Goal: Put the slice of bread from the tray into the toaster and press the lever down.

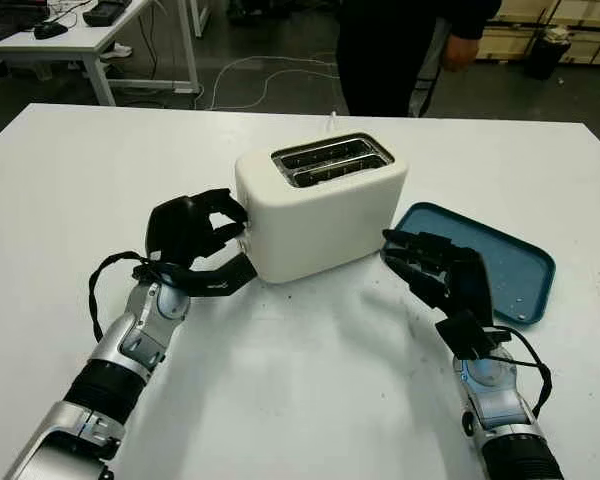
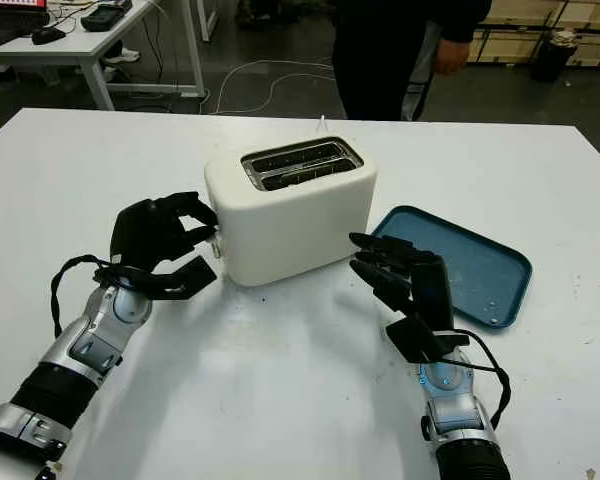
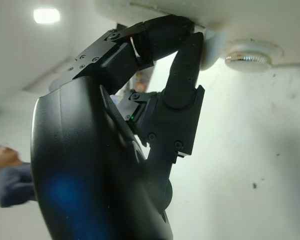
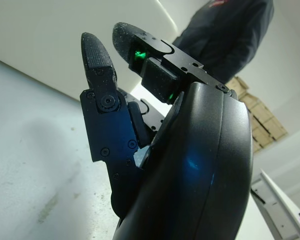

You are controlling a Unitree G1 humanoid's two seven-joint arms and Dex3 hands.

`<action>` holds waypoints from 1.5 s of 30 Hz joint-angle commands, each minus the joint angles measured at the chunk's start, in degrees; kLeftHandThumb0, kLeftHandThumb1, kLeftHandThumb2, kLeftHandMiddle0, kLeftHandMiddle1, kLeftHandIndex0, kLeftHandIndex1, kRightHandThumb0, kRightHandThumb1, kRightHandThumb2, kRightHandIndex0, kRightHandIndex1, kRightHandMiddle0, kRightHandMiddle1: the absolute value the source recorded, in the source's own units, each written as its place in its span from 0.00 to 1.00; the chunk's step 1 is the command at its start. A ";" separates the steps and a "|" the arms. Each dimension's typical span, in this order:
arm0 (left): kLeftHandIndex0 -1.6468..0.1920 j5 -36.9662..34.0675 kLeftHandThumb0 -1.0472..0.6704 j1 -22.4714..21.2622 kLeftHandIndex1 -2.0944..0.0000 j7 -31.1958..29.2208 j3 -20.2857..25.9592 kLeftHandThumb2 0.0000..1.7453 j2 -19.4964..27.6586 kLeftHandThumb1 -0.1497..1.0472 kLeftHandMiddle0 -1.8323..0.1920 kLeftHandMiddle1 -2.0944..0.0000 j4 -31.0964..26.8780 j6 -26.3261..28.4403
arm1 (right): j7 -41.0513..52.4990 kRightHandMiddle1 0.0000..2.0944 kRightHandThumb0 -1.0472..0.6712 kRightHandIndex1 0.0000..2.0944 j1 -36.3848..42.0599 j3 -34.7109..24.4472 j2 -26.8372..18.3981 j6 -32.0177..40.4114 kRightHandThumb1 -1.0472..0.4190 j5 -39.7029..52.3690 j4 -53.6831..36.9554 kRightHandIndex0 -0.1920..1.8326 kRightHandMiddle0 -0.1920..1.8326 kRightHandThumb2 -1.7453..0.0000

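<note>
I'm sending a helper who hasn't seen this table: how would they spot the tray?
On the white table, find the white toaster in the middle. The tray lies flat just beyond the right hand, the only blue thing there.

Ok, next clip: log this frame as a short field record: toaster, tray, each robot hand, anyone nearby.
toaster: white two-slot toaster mid-table; no bread sticking up from the slots
tray: blue tray to the toaster's right, no bread on it
left robot hand: left robot hand at the toaster's left end, fingers curled, tips against the lever there
right robot hand: right robot hand open, between toaster and tray, holding nothing
person: person standing behind the table
</note>
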 commanded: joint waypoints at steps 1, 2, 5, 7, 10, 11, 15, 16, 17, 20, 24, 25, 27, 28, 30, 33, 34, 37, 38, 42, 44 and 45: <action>0.41 5.19 0.45 -0.26 0.60 -6.67 -11.57 0.00 -9.73 0.78 0.56 0.30 12.06 1.17 | 0.56 0.00 0.33 0.12 0.45 -1.05 -1.38 -0.90 0.11 0.62 0.03 0.61 0.61 1.00; 0.41 5.27 0.46 -0.73 0.61 -4.46 -11.62 0.00 -12.03 0.78 0.56 0.30 17.03 0.97 | 0.60 0.00 0.33 0.12 0.55 -1.22 -1.75 -1.13 0.11 0.56 0.09 0.61 0.61 1.00; 0.38 5.50 0.48 -1.91 0.77 -2.07 -12.39 0.00 -17.04 0.80 0.53 0.41 27.67 0.81 | 0.84 0.00 0.32 0.12 0.70 -1.57 -2.87 -1.22 0.10 0.46 0.21 0.61 0.61 1.00; 0.33 5.67 0.50 -1.69 0.81 -1.00 -12.78 0.00 -18.76 0.80 0.54 0.40 31.68 -0.29 | 1.17 0.00 0.32 0.13 0.83 -1.80 -3.66 -0.63 0.10 0.57 -0.34 0.61 0.61 1.00; 0.36 6.09 0.51 -1.98 0.70 0.74 -12.83 0.00 -19.20 0.78 0.58 0.30 34.64 -1.65 | 1.56 0.00 0.32 0.13 0.52 -2.13 -4.57 -0.57 0.10 0.69 -0.31 0.61 0.61 1.00; 0.37 6.24 0.50 -2.22 0.67 1.06 -12.86 0.00 -19.22 0.78 0.58 0.29 35.35 -1.82 | 1.71 0.00 0.31 0.14 0.34 -2.18 -4.72 -0.73 0.10 0.78 -0.12 0.61 0.61 1.00; 0.40 5.50 0.48 -2.64 0.65 1.09 -12.29 0.00 -19.44 0.80 0.58 0.30 36.74 -2.63 | 2.51 0.00 0.33 0.14 -0.09 -2.07 -4.58 -1.78 0.11 1.45 0.41 0.61 0.61 1.00; 0.40 5.65 0.48 -2.65 0.65 1.43 -12.36 0.00 -19.35 0.80 0.57 0.31 36.82 -2.94 | 2.48 0.00 0.33 0.15 -0.07 -2.02 -4.53 -1.76 0.11 1.19 0.32 0.61 0.61 1.00; 0.40 5.67 0.48 -2.63 0.65 1.67 -12.33 0.00 -19.27 0.80 0.57 0.30 36.81 -3.29 | 2.47 0.00 0.33 0.15 -0.01 -2.01 -4.49 -1.54 0.11 0.99 0.14 0.61 0.61 1.00; 0.39 5.52 0.49 -2.46 0.64 2.48 -12.06 0.00 -18.99 0.80 0.57 0.28 36.82 -4.74 | 2.63 0.00 0.33 0.15 0.12 -2.18 -4.49 -1.02 0.11 0.94 -0.24 0.60 0.61 1.00; 0.40 6.63 0.48 -3.52 0.61 0.54 -12.88 0.00 -17.13 0.79 0.58 0.27 34.56 -4.19 | 2.97 0.00 0.31 0.16 0.00 -2.34 -4.75 -0.62 0.11 0.99 -0.21 0.60 0.61 1.00; 0.40 6.68 0.48 -4.07 0.63 -0.19 -12.81 0.00 -16.39 0.79 0.57 0.30 33.40 -3.81 | 3.09 0.00 0.31 0.16 -0.10 -2.36 -4.78 -0.68 0.11 1.03 -0.15 0.60 0.61 1.00; 0.37 6.55 0.49 -5.77 0.71 0.01 -11.99 0.00 -14.48 0.76 0.53 0.37 30.75 -4.19 | 3.38 0.00 0.31 0.17 -0.37 -2.36 -4.78 -1.17 0.11 1.25 0.13 0.59 0.61 1.00; 0.35 6.51 0.49 -7.02 0.72 0.28 -11.47 0.00 -13.41 0.77 0.55 0.34 29.51 -4.77 | 3.47 0.00 0.31 0.17 -0.48 -2.33 -4.73 -1.37 0.11 1.32 0.26 0.59 0.61 1.00; 0.35 5.98 0.49 -9.31 0.73 -0.97 -10.47 0.00 -11.38 0.78 0.56 0.30 26.46 -5.42 | 3.67 0.00 0.32 0.17 -0.56 -2.24 -4.51 -1.63 0.11 1.51 0.31 0.59 0.61 1.00; 0.35 5.42 0.49 -10.45 0.71 -2.86 -9.97 0.00 -9.48 0.78 0.57 0.26 21.04 -5.13 | 3.69 0.00 0.32 0.18 -0.58 -2.16 -4.16 -1.80 0.11 1.47 0.30 0.59 0.62 1.00; 0.35 5.47 0.49 -10.26 0.70 -3.43 -10.19 0.00 -9.00 0.77 0.57 0.25 19.34 -5.09 | 3.66 0.00 0.31 0.18 -0.59 -2.15 -4.10 -1.80 0.11 1.44 0.28 0.59 0.62 1.00; 0.35 5.31 0.49 -8.92 0.72 -4.65 -10.87 0.00 -8.46 0.76 0.54 0.28 15.67 -4.92 | 3.51 0.00 0.31 0.19 -0.54 -2.20 -4.12 -1.52 0.11 1.30 -0.22 0.59 0.62 1.00; 0.34 5.34 0.49 -8.56 0.74 -4.62 -11.16 0.00 -8.50 0.75 0.53 0.31 15.20 -4.91 | 3.57 0.00 0.32 0.19 -0.52 -2.24 -4.15 -1.39 0.11 1.37 -0.33 0.59 0.62 1.00; 0.31 5.20 0.48 -7.42 0.76 -5.83 -12.51 0.00 -8.59 0.75 0.52 0.33 13.86 -4.04 | 3.72 0.00 0.33 0.21 -0.77 -2.28 -4.20 -2.56 0.12 1.66 0.57 0.58 0.62 1.00; 0.31 4.96 0.48 -6.97 0.76 -6.40 -12.91 0.00 -8.54 0.76 0.52 0.34 13.58 -3.84 | 3.71 0.00 0.33 0.21 -0.75 -2.22 -4.23 -2.66 0.12 1.59 0.78 0.58 0.62 1.00; 0.31 4.73 0.48 -6.74 0.75 -6.55 -13.04 0.01 -8.55 0.76 0.53 0.33 13.53 -3.78 | 3.72 0.00 0.33 0.21 -0.72 -2.21 -4.21 -2.62 0.12 1.63 0.83 0.58 0.62 1.00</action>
